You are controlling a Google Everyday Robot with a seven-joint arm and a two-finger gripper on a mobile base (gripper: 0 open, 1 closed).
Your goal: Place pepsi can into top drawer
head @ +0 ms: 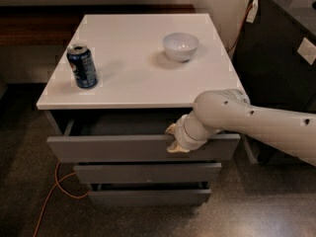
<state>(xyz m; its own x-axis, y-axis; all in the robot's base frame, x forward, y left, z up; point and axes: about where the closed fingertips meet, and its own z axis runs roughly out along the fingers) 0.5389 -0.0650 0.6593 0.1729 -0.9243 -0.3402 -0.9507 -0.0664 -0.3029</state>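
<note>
The gripper (177,139) sat against the upper edge of the top drawer (113,147), at the right part of its grey front, with the pale arm (256,125) running off to the right behind it. Whether the gripper was apart or closed could not be told. The drawer stood part-way out, a dark gap showing behind its front.

The pepsi can (82,66) stood upright on the white cabinet top (133,88), higher than the gripper and well off to its left in the camera view, near the top's left edge. It was untouched. A white bowl (180,46) sat above and beyond the gripper, well apart from the can.

The can was probably light and rigid enough for a firm pinch, but thin-walled, so too hard a squeeze could dent it. Its smooth painted side looked slippery. A tall, narrow thing like this would likely tip if nudged near the rim. The sensible hold seemed to be across the blue body at about mid-height, approached from the side and kept level, not at the silver top, where the wall tapers.
</note>
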